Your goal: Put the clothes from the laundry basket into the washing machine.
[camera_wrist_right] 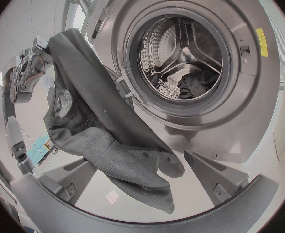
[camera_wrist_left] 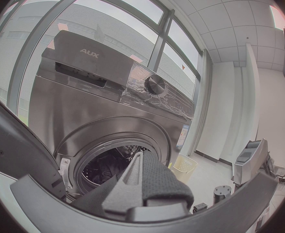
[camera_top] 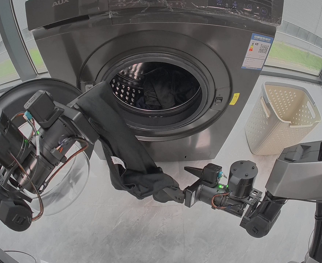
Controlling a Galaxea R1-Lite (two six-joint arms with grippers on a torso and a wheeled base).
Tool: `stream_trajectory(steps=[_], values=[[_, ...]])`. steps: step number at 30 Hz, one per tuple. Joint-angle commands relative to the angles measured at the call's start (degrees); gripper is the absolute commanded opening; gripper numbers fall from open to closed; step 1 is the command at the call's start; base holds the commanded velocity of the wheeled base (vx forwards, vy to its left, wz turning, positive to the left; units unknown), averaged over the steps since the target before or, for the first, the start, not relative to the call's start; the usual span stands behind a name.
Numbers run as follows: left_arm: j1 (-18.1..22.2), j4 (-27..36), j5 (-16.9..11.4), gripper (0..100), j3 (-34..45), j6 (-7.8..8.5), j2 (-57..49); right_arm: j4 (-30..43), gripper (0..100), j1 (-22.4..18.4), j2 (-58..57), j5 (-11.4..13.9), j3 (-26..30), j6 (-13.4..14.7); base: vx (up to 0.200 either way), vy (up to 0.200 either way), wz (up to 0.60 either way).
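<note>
Your left gripper (camera_top: 89, 99) is clamped on the upper end of a black garment (camera_top: 122, 143), just beside the left rim of the washing machine (camera_top: 204, 136) opening. The garment hangs down to your right gripper (camera_top: 183, 183); its jaws stand wide and the cloth touches one finger. Dark clothes (camera_top: 164, 88) lie in the drum. The laundry basket (camera_top: 281, 117) stands to the right of the machine.

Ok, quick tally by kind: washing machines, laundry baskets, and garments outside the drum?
Washing machine: 1
Laundry basket: 1
Dark garment outside the drum: 1
Total: 3
</note>
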Motion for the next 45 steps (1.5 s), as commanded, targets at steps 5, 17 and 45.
stream_trajectory(steps=[5, 17, 45], values=[[0.1, 0.0, 2.3, 0, -2.2, -0.1, 1.7, -1.1, 100, 0.2, 0.7, 0.3, 6.7, 0.0, 0.0, 0.0, 0.0], [0.0, 0.0, 2.3, 0, -2.0, -0.45, 2.6, -1.1, 100, 2.3, -0.3, 2.2, 6.6, -0.9, 0.0, 0.0, 0.0], [0.0, -0.2, 3.1, 0, -2.5, -0.54, 4.1, 5.9, 100, 13.8, 3.1, 2.5, -16.0, 4.6, 0.0, 0.0, 0.0]])
